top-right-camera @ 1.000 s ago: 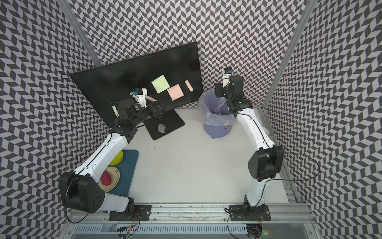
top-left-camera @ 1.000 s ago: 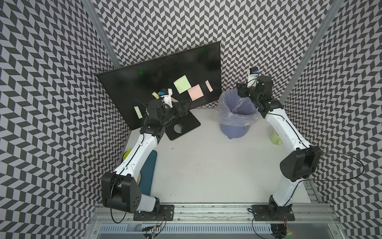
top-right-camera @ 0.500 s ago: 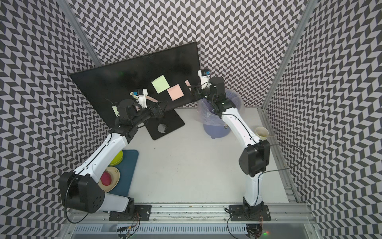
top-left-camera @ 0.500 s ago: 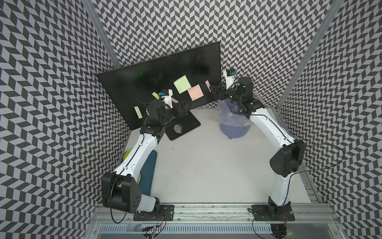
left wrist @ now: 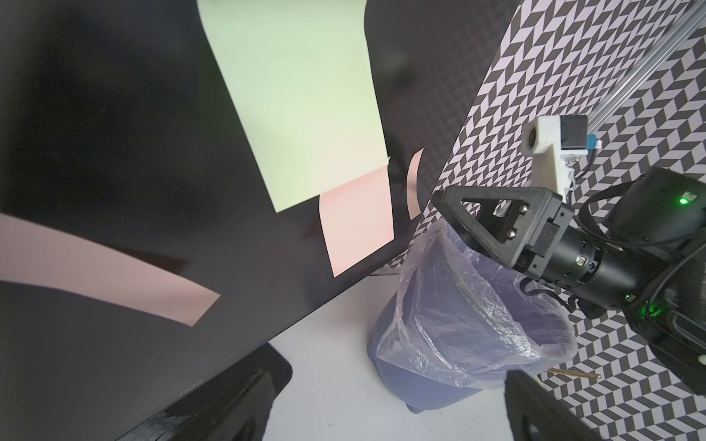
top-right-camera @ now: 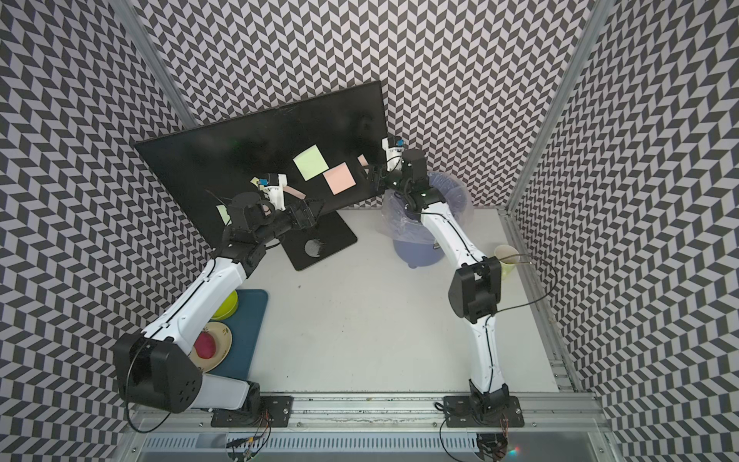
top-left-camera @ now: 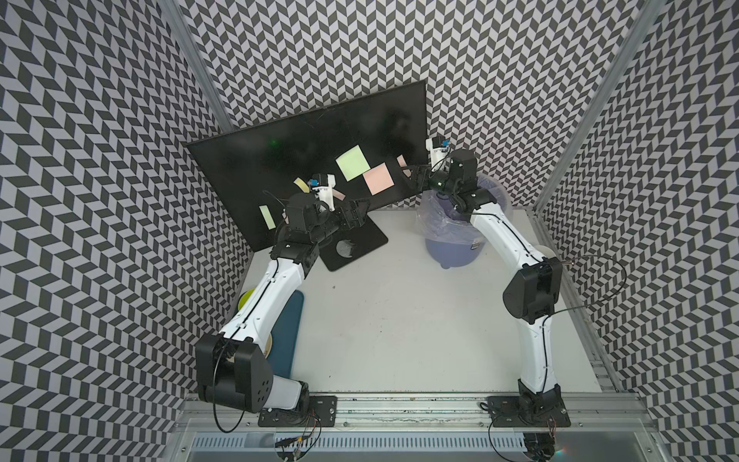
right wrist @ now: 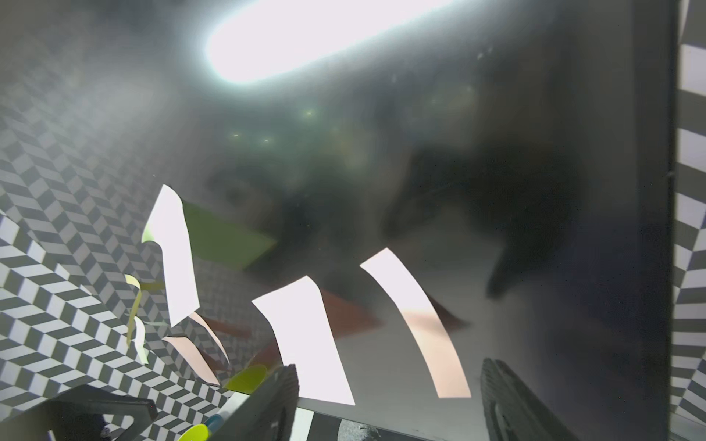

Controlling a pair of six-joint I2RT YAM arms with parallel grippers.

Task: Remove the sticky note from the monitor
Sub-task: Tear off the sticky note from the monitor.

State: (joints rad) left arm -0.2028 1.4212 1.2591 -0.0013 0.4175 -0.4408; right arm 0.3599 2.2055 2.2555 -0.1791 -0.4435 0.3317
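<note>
Right end effector (right wrist: 387, 364), spread at the upper-centre thin pink note (top-left-camera: 401, 161), could shove the monitor (top-left-camera: 304, 152) over; left end effector (top-left-camera: 362, 210) spread too.

top views: bright, even | right wrist: hazy, glare streak on monitor (right wrist: 382, 172)

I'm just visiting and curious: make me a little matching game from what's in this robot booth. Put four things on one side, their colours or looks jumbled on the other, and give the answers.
Things
1. upper square note on the monitor
2. lower square note
3. tray
4. bin

Looks
a. dark blue, lying flat
b. pale green
c. lined with a clear plastic bag
d. pink

Pairs: 1-b, 2-d, 3-a, 4-c
</note>
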